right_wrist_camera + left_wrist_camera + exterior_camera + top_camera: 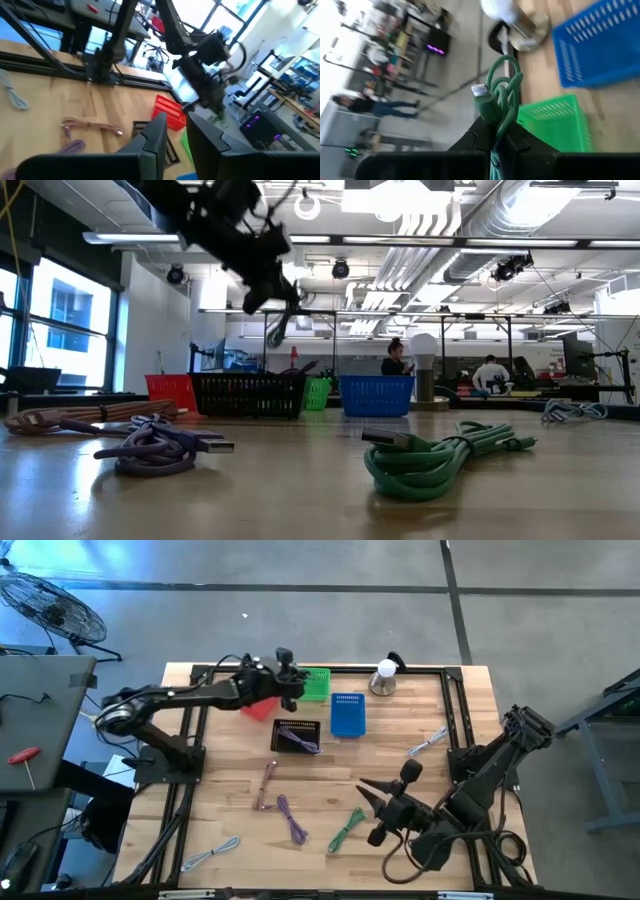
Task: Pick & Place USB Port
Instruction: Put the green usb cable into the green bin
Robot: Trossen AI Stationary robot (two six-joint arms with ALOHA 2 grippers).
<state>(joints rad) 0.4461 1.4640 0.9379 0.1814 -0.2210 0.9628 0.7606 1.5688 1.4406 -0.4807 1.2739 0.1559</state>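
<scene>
My left gripper (pixel 292 680) is raised over the table's far side, just left of the green basket (pixel 316 683), and it is shut on a coiled green USB cable (pixel 502 95). The cable's silver plug (pixel 480 91) sticks out of the coil. In the low view the cable (pixel 274 330) hangs under the raised gripper (pixel 262 280). The green basket (pixel 555 120) stands on the table below the gripper. My right gripper (pixel 370 812) waits open over the near right of the table, close to a second green cable (pixel 347 828) lying flat. My left gripper pinches the green cable's bundled strands (pixel 497 122) between its two fingers, several strands together. The coil and plug stand out past the fingertips. The cable is lifted clear of the table and of the baskets.
Red basket (pixel 258 707), black basket (pixel 297 735) with a purple cable in it, and blue basket (pixel 347 714) stand near the green one. A lamp (pixel 383 678) is at the far edge. Pink (pixel 266 785), purple (pixel 291 818), grey (pixel 213 852) and white (pixel 427 743) cables lie loose.
</scene>
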